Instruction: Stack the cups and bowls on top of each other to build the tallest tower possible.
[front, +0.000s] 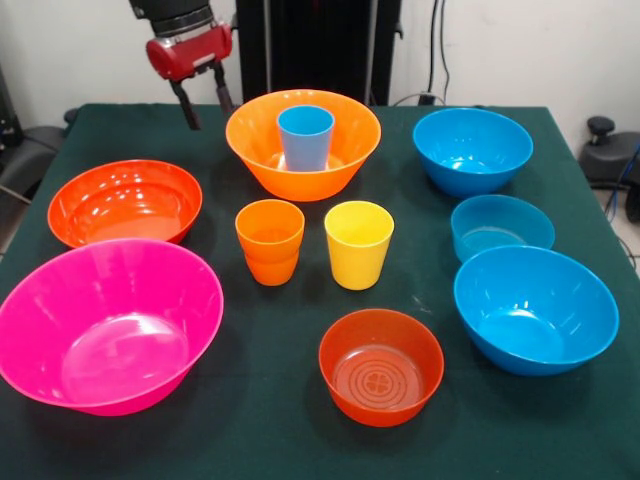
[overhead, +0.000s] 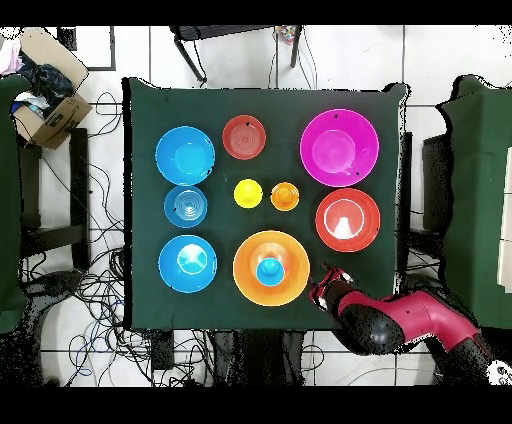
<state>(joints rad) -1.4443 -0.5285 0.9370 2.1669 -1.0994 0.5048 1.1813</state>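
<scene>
Arm raised beside the big orange bowl

I see my end effector hanging empty, 2 fingers apart and pointing down; the blue cup stands upright inside the bowl, mouth up.

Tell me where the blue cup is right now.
The blue cup stands upright inside the big orange bowl at the table's far middle in the front view, just behind the orange cup and yellow cup.

arm: cut off by top edge | blue cup: base hidden in orange bowl
</scene>
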